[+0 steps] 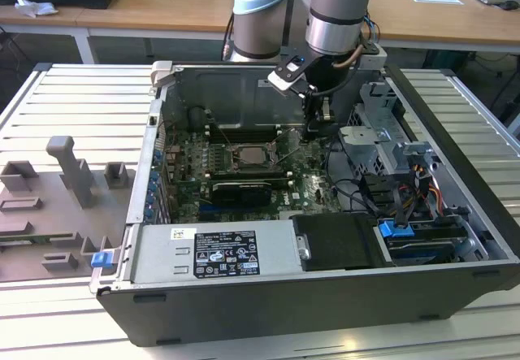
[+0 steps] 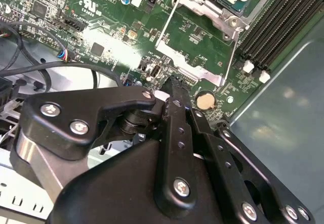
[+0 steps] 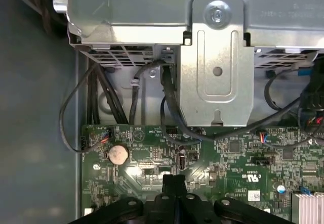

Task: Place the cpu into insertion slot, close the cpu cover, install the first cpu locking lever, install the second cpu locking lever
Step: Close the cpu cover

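Hanging inside an open computer case (image 1: 244, 295) on a slatted worktop (image 1: 73, 92), the robot arm (image 1: 337, 19) holds its jaws pinched together with nothing between them, tips just above the green board (image 3: 238, 158) and near a coin battery (image 3: 118, 154). The chip (image 1: 249, 153) already lies in its socket (image 1: 230, 155), with the cover plate (image 2: 215, 7) seemingly down around it, so the job looks to have reached the locking levers; a thin wire lever (image 2: 167, 25) runs off the socket's corner toward the jaws. Done well, this step wants a steady push on the wire itself, never on the board. Room is tight: a drive cage (image 1: 382, 145) and loose cables (image 3: 172, 107) crowd one side, memory slots (image 2: 273, 27) and the case wall the other
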`<action>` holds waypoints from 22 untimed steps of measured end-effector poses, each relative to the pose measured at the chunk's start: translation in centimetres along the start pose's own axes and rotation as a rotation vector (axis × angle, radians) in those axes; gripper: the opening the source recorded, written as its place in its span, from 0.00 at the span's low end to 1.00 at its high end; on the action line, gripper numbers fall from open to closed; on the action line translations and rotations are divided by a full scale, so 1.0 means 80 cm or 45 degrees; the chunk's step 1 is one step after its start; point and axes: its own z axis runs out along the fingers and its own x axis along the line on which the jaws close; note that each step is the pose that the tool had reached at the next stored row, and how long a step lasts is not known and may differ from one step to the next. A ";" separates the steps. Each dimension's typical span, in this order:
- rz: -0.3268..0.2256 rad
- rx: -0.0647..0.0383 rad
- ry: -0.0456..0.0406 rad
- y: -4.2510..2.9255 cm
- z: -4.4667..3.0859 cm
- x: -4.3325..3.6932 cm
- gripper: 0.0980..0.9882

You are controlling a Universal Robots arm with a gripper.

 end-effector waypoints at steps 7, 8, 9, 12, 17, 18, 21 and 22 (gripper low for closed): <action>0.000 0.000 0.000 -0.0126 0.0001 0.000 0.01; 0.000 0.000 0.000 -0.0132 0.0001 0.000 0.01; 0.000 0.000 0.000 -0.0138 0.0001 0.000 0.01; 0.000 0.000 0.000 -0.0164 0.0001 0.000 0.01; 0.000 0.000 0.000 -0.0186 0.0001 0.000 0.01; 0.000 0.000 0.000 -0.0190 0.0001 0.000 0.01; 0.000 0.000 0.000 -0.0208 0.0001 0.000 0.01; 0.000 0.000 0.000 -0.0211 0.0001 0.000 0.01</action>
